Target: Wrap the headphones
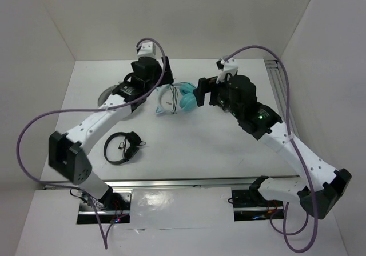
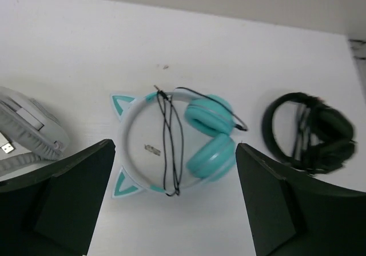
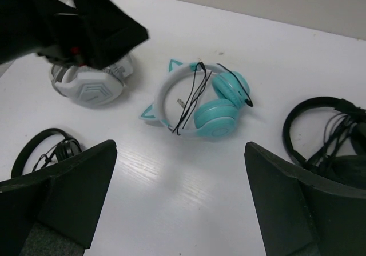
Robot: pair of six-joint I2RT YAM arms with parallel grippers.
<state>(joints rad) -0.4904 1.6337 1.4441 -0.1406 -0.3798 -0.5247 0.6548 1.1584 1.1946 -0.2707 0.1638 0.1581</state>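
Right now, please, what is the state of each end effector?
The left end effector is open and holds nothing.
The right end effector is open and holds nothing.

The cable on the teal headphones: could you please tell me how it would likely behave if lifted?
The cable looks thin and lies in slack loops across the headband, so it is probably floppy and very light. It seems only loosely draped, so lifting one strand could unwind it.
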